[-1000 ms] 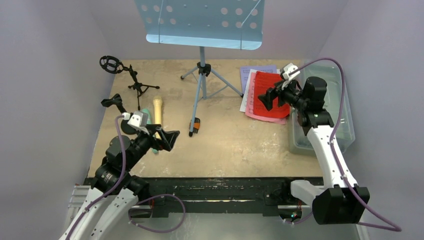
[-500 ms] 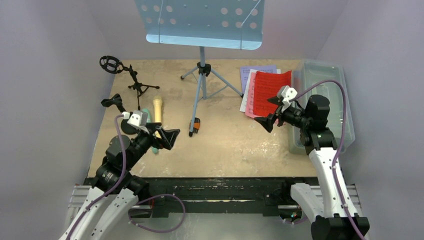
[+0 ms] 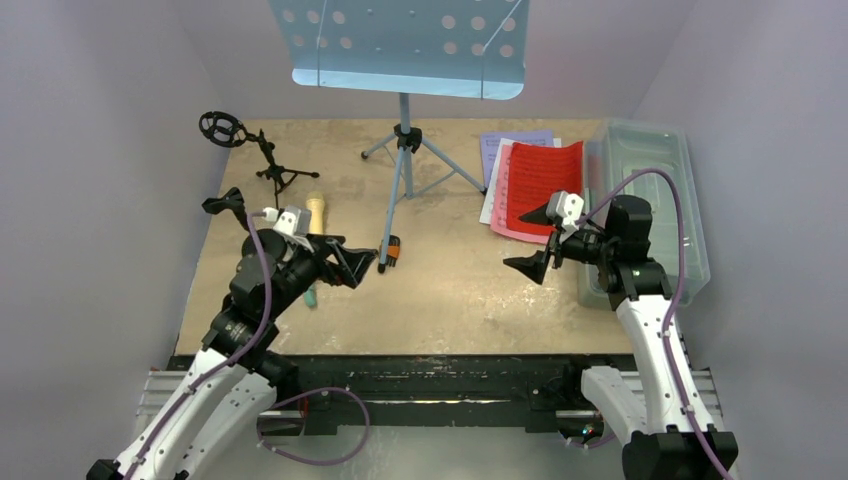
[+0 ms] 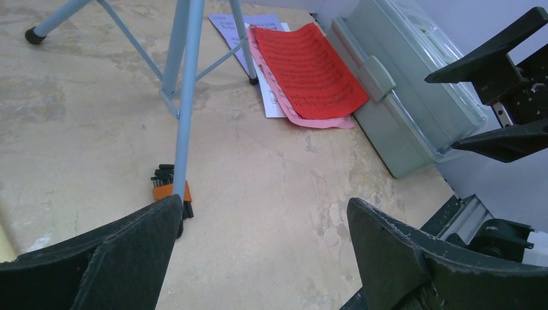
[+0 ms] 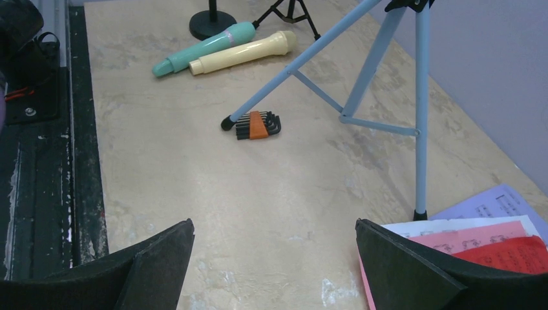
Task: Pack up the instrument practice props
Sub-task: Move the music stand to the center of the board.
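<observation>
Right gripper (image 3: 516, 240) withdrew nearward, off red page (image 3: 545, 185).

Red page (image 3: 545, 185), light-blue perforated tray (image 3: 400, 62), yellow microphone (image 5: 242, 51)

tabletop (image 3: 450, 300): pale beige board, mottled and scuffed, with whitish patches. black strip (image 3: 430, 372): dark, scratched band running the full width of the table's near edge. translucent grey plastic tub (image 4: 420, 97): long rectangular box standing on the right side of the tabletop, long axis front to back, close to the right wall. a grey clip (image 4: 373, 77) sits midway along the long side that faces the table's middle. hex key set (image 5: 257, 124): black keys bundled in an orange holder, lying flat near the middle of the tabletop, well apart from the tub. walls (image 3: 110, 120): plain pale lilac panels at left, back and right.
</observation>
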`<state>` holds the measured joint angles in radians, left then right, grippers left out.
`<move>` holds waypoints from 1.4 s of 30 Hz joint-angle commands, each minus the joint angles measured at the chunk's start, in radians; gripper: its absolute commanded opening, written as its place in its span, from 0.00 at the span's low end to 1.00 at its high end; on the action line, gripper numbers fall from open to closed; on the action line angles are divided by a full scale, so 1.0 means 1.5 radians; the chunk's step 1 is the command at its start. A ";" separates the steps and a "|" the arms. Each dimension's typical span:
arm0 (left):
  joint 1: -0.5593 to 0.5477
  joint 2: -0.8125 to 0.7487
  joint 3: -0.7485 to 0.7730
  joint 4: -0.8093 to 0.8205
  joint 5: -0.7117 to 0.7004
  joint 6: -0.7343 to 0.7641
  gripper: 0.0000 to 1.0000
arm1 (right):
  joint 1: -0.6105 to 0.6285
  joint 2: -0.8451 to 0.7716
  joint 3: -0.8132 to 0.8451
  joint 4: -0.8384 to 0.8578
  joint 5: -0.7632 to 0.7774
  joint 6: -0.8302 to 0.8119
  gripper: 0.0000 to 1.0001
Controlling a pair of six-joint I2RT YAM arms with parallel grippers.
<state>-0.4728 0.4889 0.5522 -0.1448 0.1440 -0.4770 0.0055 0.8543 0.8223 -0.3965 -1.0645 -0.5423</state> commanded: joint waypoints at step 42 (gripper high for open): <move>0.003 0.204 0.095 0.293 0.026 0.106 1.00 | -0.002 -0.020 0.007 -0.034 -0.043 -0.049 0.99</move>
<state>-0.4721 0.7761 0.6529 0.1913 0.2043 -0.3977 0.0055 0.8352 0.8223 -0.4496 -1.0966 -0.6029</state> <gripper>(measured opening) 0.996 0.987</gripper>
